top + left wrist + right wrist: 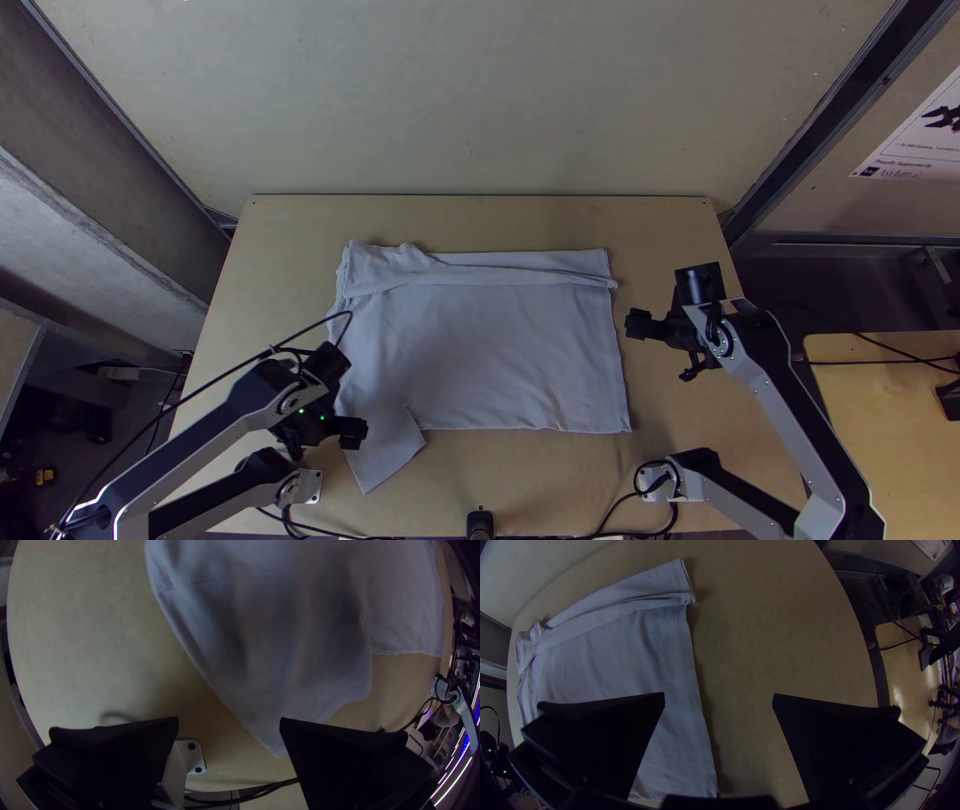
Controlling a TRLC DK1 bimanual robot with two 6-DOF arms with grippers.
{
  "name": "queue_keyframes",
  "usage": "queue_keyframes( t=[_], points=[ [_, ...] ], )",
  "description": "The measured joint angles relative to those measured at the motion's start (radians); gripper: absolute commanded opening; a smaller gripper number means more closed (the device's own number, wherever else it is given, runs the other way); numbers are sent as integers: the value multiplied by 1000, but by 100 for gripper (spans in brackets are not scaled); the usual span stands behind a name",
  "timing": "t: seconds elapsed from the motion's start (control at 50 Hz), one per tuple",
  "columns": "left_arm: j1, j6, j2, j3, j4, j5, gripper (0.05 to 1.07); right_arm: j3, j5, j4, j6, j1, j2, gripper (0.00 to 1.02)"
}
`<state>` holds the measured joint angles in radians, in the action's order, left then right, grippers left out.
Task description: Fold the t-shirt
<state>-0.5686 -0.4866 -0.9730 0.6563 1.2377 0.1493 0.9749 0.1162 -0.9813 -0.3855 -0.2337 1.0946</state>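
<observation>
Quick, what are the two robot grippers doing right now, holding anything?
Left gripper: open, holding nothing, near the shirt's sticking-out corner.
Right gripper: open, holding nothing, beside the shirt.

In the top view, the left arm [190,462] slants up from the lower left corner, its black wrist [305,405] dotted with small green lights and its gripper [354,431] aimed toward the frame's right. The right arm [800,425] climbs from the lower right, bending at its upper end so that its gripper [640,325] points left. In both wrist views, the wide black fingers [120,750] stand well apart at the lower edge.
</observation>
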Motion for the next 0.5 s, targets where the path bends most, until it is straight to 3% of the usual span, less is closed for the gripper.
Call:
queue_keyframes(
  t=[0.2, 0.24, 0.4, 0.5],
  points=[
    [-35, -7, -80, -35, -87, -30, 101, -6, 0, 2, 0, 0, 21, 99],
    [-43, -8, -97, -35, -99, -31, 96, -8, -1, 0, 0, 0, 21, 99],
    [-93, -2, -159, -35, -138, -68, 62, -11, -4, 0, 0, 0, 25, 99],
    [-132, 12, -170, -34, -146, -67, 23, -14, -8, 0, 0, 0, 25, 98]
  ],
)
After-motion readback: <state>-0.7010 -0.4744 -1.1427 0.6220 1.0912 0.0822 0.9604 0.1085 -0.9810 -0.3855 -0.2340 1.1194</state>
